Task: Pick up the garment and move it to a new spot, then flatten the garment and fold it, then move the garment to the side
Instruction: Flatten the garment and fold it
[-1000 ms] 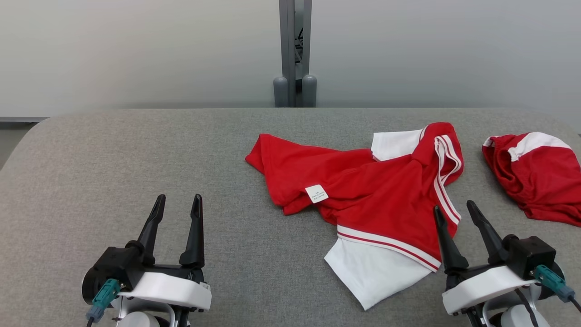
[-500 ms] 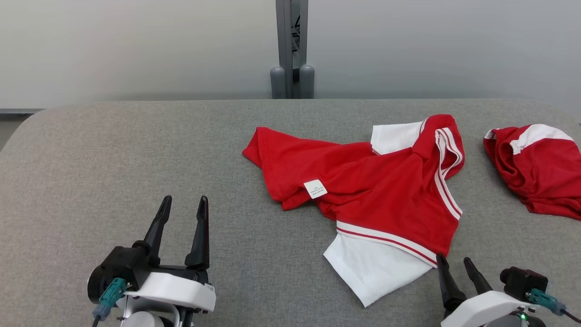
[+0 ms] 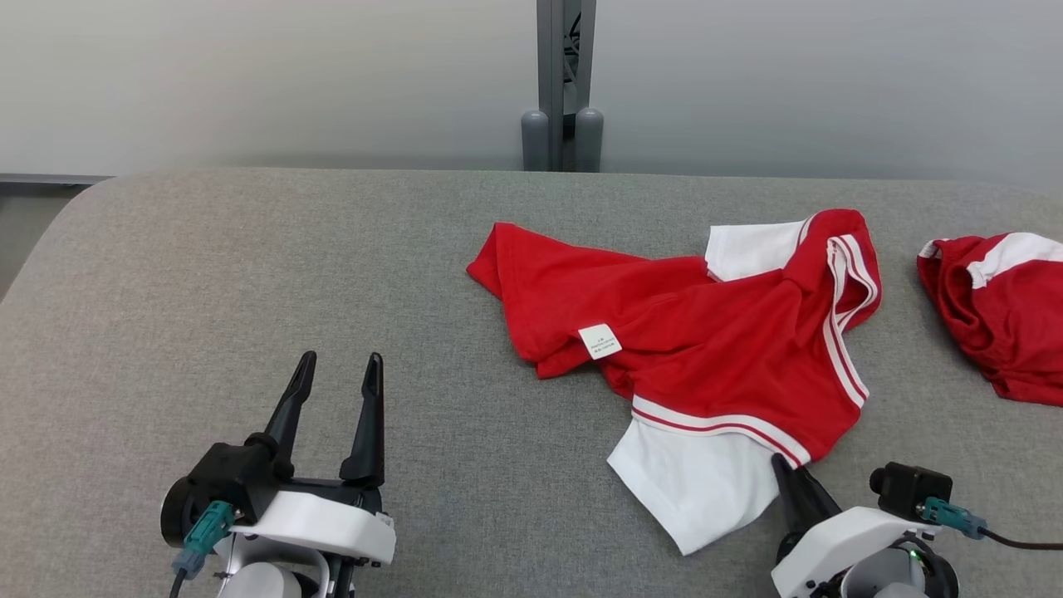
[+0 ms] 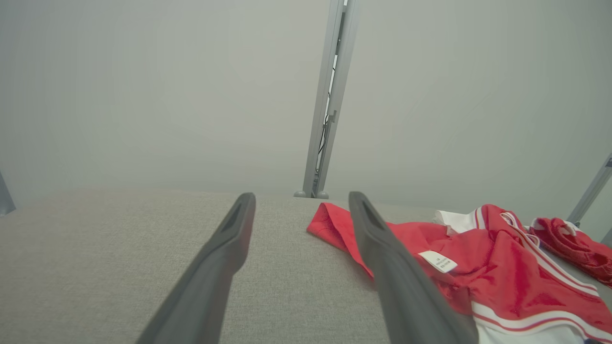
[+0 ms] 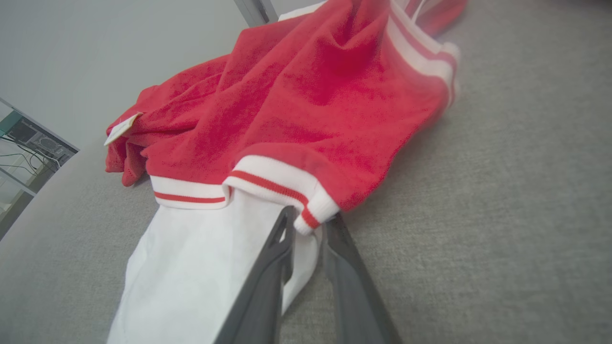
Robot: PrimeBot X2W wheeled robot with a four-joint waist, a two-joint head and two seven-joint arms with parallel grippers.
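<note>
The garment (image 3: 731,349) is a crumpled red shirt with white striped trim, a white tag and a white panel, lying right of centre on the grey table (image 3: 249,249). At its near corner, my right gripper (image 3: 785,467) has its fingers pinched on the cloth. In the right wrist view, the garment (image 5: 311,95) shows its striped hem corner and white cloth caught between the two nearly closed fingers of the right gripper (image 5: 311,217). My left gripper (image 3: 341,359) stands open over bare table to the left of the garment (image 4: 497,272). Nothing is between the left gripper's (image 4: 301,197) fingers.
A second red and white piece of clothing (image 3: 1005,316) lies at the table's right edge, apart from the garment. A grey metal post (image 3: 565,83) rises behind the table's far edge. The table's left half is bare fabric.
My right gripper lowered to the garment's near corner and closed on the striped hem. The head camera shifted slightly. My left gripper stayed open.
</note>
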